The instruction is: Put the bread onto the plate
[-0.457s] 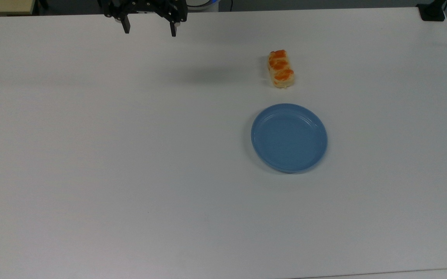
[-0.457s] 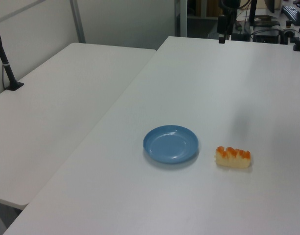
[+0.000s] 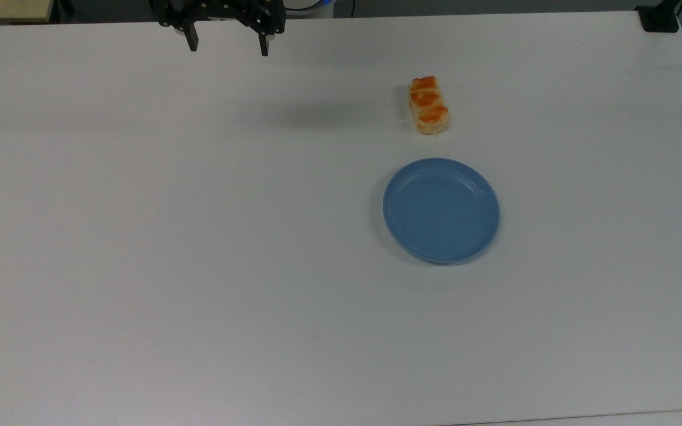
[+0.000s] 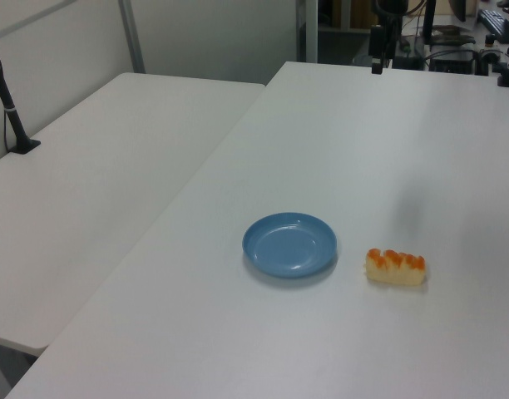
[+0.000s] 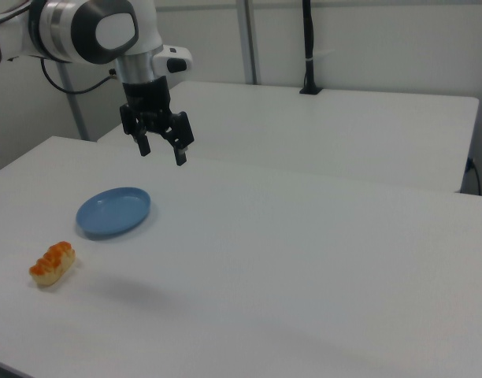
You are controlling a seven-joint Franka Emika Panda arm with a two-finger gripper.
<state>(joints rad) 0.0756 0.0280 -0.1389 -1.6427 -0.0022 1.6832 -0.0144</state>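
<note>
1. The gripper (image 3: 228,44) hangs high over the white table (image 3: 199,236), near the far edge in the top view. Its 2 fingers are spread wide apart and hold nothing.
2. The bread (image 3: 429,105) lies flat on the table, glazed side up. In the top view it sits just above the plate (image 3: 441,210), near it but not touching.
3. The plate is bare and sits flat. I think the bread has not been picked up yet, so the job is only starting.
4. The fingers are probably spread so they can fit around the narrow sides of the bread. The gripper is well apart from the bread, off to the top view's left, so it must travel across and come down first.
5. In the right view the arm (image 5: 107,31) stands behind the plate, and the bread (image 5: 52,264) lies nearer the camera.
6. A second white table (image 4: 96,183) stands beside this one. A black post (image 4: 9,100) stands on it, well away from the bread.
7. Nothing lies between the gripper, the bread and the plate.
</note>
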